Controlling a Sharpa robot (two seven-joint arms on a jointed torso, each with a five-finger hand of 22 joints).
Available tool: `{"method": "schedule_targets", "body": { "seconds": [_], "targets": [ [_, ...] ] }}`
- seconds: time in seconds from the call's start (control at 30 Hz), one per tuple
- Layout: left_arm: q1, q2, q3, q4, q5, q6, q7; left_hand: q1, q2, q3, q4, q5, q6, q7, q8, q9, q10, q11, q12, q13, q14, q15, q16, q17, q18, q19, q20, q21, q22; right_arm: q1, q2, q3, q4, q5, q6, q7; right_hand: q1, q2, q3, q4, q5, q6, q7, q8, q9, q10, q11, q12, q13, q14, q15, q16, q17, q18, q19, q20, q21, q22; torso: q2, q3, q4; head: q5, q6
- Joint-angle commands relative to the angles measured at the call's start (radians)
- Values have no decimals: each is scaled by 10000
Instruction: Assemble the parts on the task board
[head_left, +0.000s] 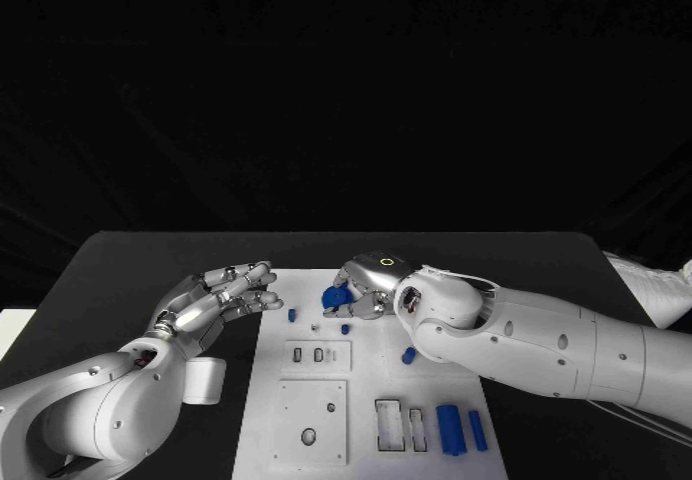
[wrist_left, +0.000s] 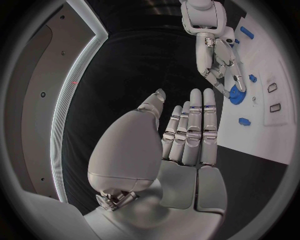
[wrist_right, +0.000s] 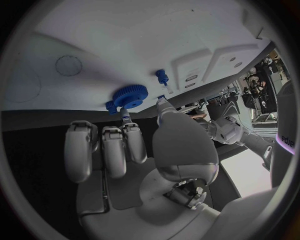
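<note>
Black worktop (head_left: 144, 270). Right hand (head_left: 372, 283) fingers pinch blue gear (head_left: 336, 298); lower squarely onto task board (head_left: 433, 375). Left hand (head_left: 224, 300) open, empty.

Looks like a robotics lab or test cell. Black table (head_left: 144, 270) backed by black curtain (head_left: 346, 110), as in a staged recording booth. White task board (head_left: 368, 400) with cut-out slots and small blue parts (head_left: 449, 428) laid out as a bench test. Cluttered equipment and racks (wrist_right: 265, 75) glimpsed beyond the table edge.
</note>
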Motion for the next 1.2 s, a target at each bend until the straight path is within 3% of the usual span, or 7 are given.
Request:
{"method": "schedule_targets", "body": {
  "seconds": [0.03,0.27,0.4,0.57,0.7,0.97,1.2],
  "targets": [
    [11,6,7,30,1,201,16,11,126,26,-55,-5,-14,61,-54,-9,-42,-2,-68,-13,-30,71,-66,8,77,-51,-18,34,16,-6,7,-3,-25,33,562,-125,-220,138,-223,5,8,128,-20,32,22,409,29,95,1765,911,42,47,2010,-146,34,45,61,36,-3,-11,5,-2,-14],
    [11,-5,7,42,1,196,13,16,125,24,-70,-6,-24,66,-67,-10,-54,3,-82,-14,-36,74,-79,19,76,-62,-15,39,19,-6,-18,-4,-75,113,366,-227,-443,577,-507,-1,115,221,-48,24,18,452,7,179,1827,919,23,63,2049,-150,38,28,81,64,-3,0,-2,-12,3],
    [11,-16,7,40,1,194,8,16,125,24,-70,-6,-24,66,-67,-10,-54,3,-82,-14,-36,74,-79,19,76,-62,-15,39,19,-18,-110,-4,-10,229,-613,17,-202,824,-599,-43,686,236,-56,-7,4,477,-6,224,1862,928,6,80,2091,-165,63,9,126,144,-3,10,-11,-21,24],
    [11,-37,7,4,1,198,2,16,125,24,-70,-6,-24,66,-67,-10,-54,3,-82,-14,-36,74,-79,19,76,-62,-15,39,19,-34,-409,0,169,952,-2486,1109,163,854,-678,-76,903,145,-24,-15,-8,436,22,138,1821,929,30,82,2101,-166,55,30,127,145,-11,29,-46,-44,81],
    [10,-28,6,-56,1,210,-2,23,128,24,-84,-4,-29,71,-78,-11,-64,7,-93,-15,-43,78,-92,30,75,-74,-13,43,22,-38,-886,6,418,2014,-3215,2293,643,891,-693,-162,901,90,-8,-12,-7,418,37,100,1807,929,47,82,2108,-169,50,50,135,165,-29,74,-96,-56,113],
    [8,22,4,-183,1,260,-3,24,129,25,-87,-4,-30,70,-80,-11,-65,7,-96,-14,-45,79,-95,33,75,-77,-12,44,23,-30,-2515,11,805,5488,-2281,4322,2260,747,-504,-1034,427,254,-48,15,14,365,-3,0,1770,907,14,34,2016,-158,2,34,107,117,-88,155,-245,-64,186],
    [6,78,1,-321,1,288,1,24,129,25,-87,-4,-30,70,-80,-11,-65,7,-96,-14,-45,79,-95,33,75,-77,-12,44,23,-38,-3573,4,610,6676,-1325,4901,3138,477,-426,-1781,190,290,-52,11,11,341,-18,-44,1757,906,5,29,2017,-157,-12,20,104,119,-120,243,-363,-85,233]
  ]
}}
